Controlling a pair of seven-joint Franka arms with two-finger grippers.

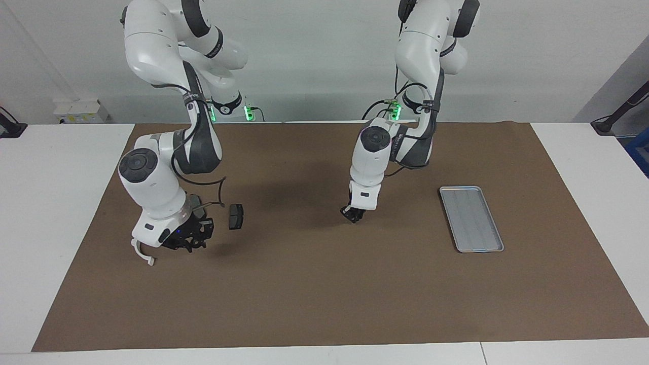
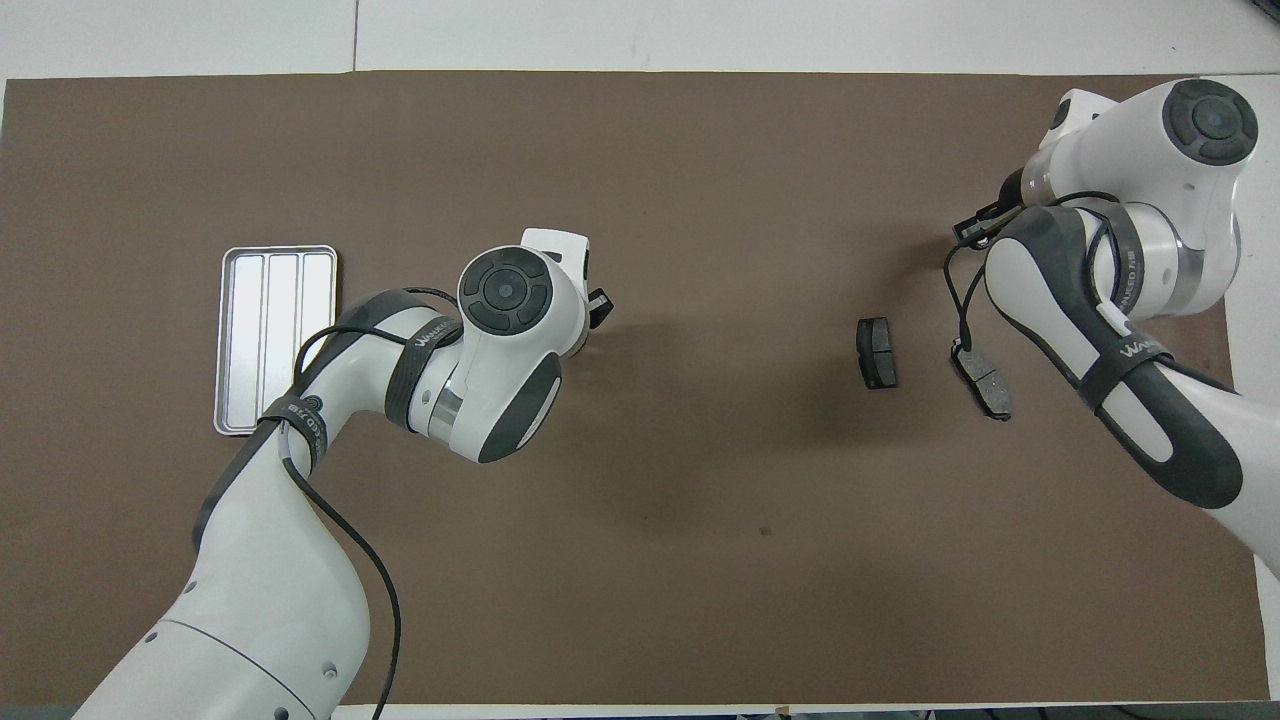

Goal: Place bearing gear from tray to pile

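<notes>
The silver tray [image 1: 471, 218] lies toward the left arm's end of the table and holds nothing; it also shows in the overhead view [image 2: 275, 340]. No bearing gear shows in any view. The pile lies toward the right arm's end: a white half-ring bracket [image 1: 143, 256], mostly covered by the right arm, and two dark brake pads [image 2: 877, 352] [image 2: 985, 382]. My right gripper [image 1: 185, 241] hangs low over the mat between the bracket and a brake pad [image 1: 236, 216]. My left gripper [image 1: 353, 214] hangs low over the middle of the mat, also seen in the overhead view [image 2: 597, 305].
A brown mat [image 1: 324, 294] covers most of the white table. A small white box [image 1: 81, 110] stands at the table's edge nearest the robots, toward the right arm's end.
</notes>
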